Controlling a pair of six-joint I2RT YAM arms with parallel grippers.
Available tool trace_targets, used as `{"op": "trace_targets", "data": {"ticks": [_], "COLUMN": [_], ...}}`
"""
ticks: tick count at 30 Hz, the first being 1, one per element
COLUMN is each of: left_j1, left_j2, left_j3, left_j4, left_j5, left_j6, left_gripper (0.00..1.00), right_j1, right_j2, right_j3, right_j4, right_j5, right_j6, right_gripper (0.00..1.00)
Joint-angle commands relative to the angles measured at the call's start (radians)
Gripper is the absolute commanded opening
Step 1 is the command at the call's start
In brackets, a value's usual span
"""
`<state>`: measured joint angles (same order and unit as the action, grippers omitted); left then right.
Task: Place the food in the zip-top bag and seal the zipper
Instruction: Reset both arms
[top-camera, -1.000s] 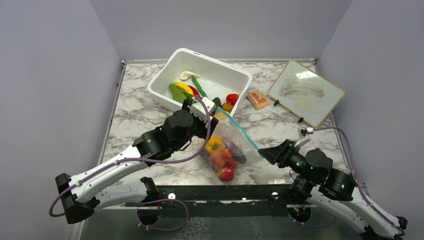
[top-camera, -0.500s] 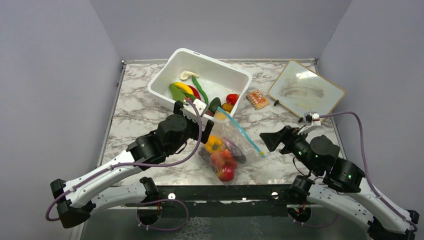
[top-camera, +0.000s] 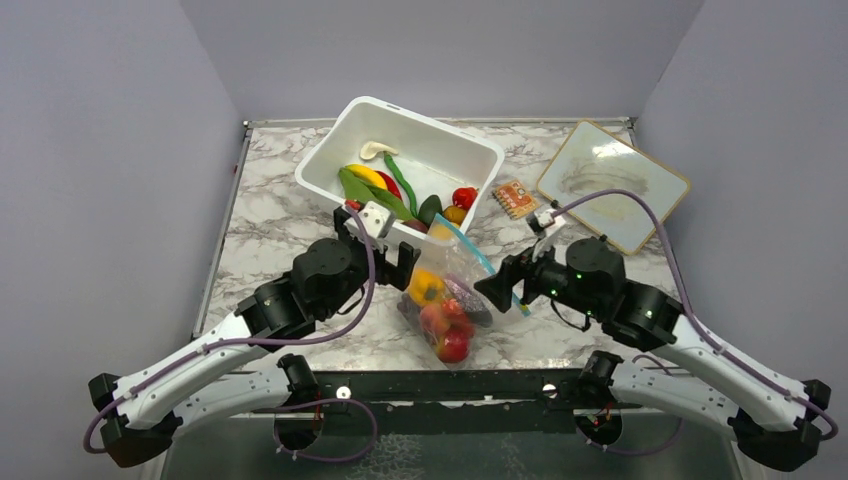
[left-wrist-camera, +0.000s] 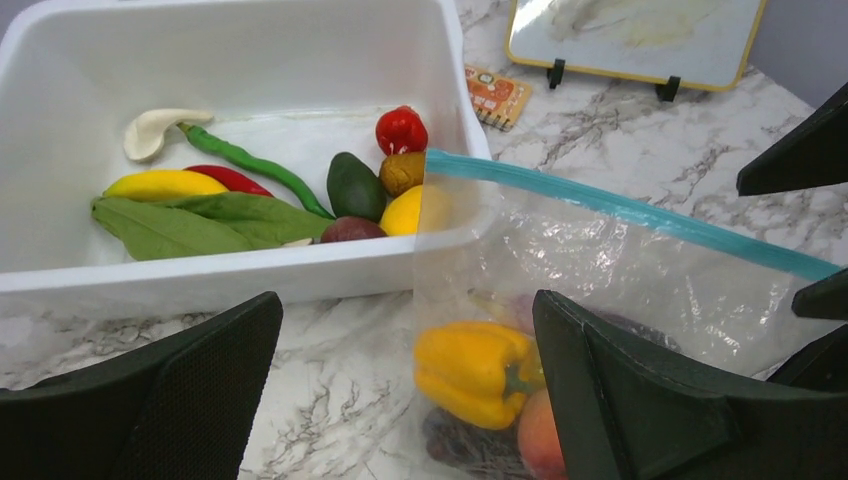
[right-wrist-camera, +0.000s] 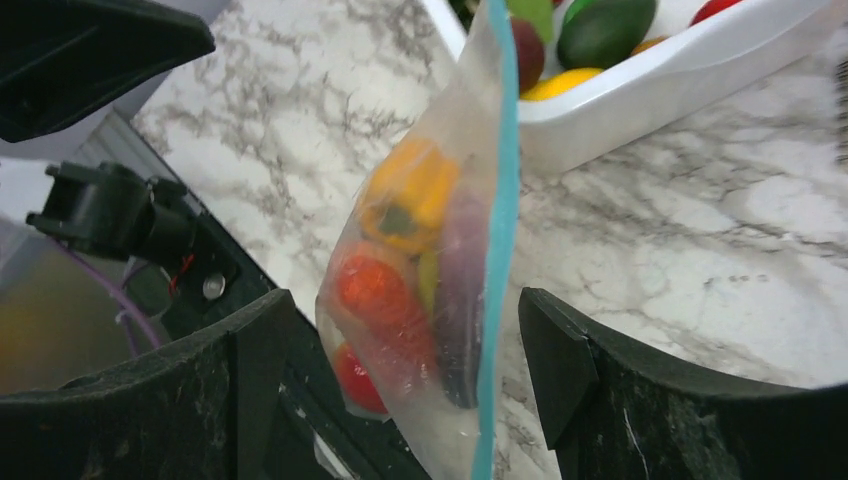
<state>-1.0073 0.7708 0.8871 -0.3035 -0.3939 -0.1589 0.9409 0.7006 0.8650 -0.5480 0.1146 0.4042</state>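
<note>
The clear zip-top bag (top-camera: 462, 275) stands on the marble between both grippers, its far end leaning on the white tub (top-camera: 470, 150). It holds food: a yellow pepper (top-camera: 427, 287), a peach, red apples (top-camera: 452, 345) and a purple piece. The blue zipper (top-camera: 480, 262) runs along the top as one line. My left gripper (top-camera: 385, 245) is open and empty, left of the bag (left-wrist-camera: 620, 270). My right gripper (top-camera: 497, 280) is open at the zipper's near end, its fingers on either side of the bag (right-wrist-camera: 420, 300) without touching. More food (left-wrist-camera: 250, 205) lies in the tub.
A wood-framed whiteboard (top-camera: 612, 185) stands at the back right. A small orange patterned packet (top-camera: 515, 198) lies beside the tub. The table's black front rail (top-camera: 440, 385) runs just below the bag.
Both grippers have let go of the zipper ends. The left one pulled back slightly to the left. The right one swung away, then came back with open fingers around the bag's near end.
</note>
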Motion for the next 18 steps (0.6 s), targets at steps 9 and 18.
{"op": "trace_targets", "data": {"ticks": [9, 18], "left_j1": [0.004, 0.004], "left_j2": [-0.012, -0.124], "left_j3": [-0.088, -0.123], "left_j4": [0.071, 0.103], "left_j5": [-0.076, -0.046], "left_j6": [-0.195, -0.117], "left_gripper": [1.00, 1.00], "right_j1": [0.001, 0.001], "right_j2": [0.140, 0.037], "right_j3": [-0.006, 0.141], "right_j4": [0.069, -0.027], "right_j5": [-0.044, 0.227], "right_j6": [-0.060, -0.064], "right_gripper": [0.90, 0.95]}}
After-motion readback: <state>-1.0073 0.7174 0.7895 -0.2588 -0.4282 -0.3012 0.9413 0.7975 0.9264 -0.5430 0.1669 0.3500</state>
